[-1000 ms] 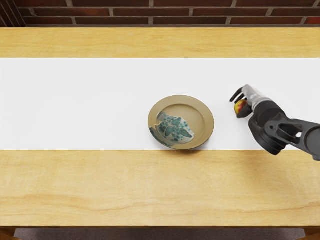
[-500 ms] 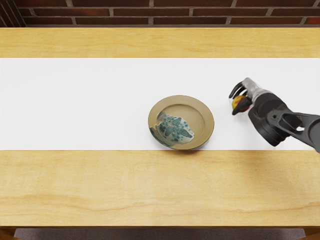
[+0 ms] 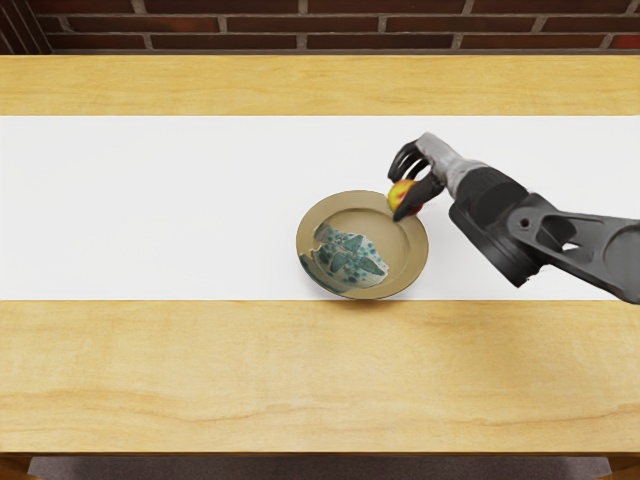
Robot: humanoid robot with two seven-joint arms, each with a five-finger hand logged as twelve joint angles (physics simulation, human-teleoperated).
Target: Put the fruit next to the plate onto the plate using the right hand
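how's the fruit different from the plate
The fruit is small, the plate far wider. The fruit is red and yellow; the plate is olive-brown with a teal pattern. The fruit is gripped in the right hand over the plate's far rim; the plate lies flat on the table. Both look round.

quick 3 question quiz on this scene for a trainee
1. True or false: the right robot hand is shut on the fruit.
2. The fruit shows over which part of the plate? A far-right rim, B near-left rim, C centre.
3. What colour is the strip the plate stands on?
Key: 1 true; 2 A; 3 white.
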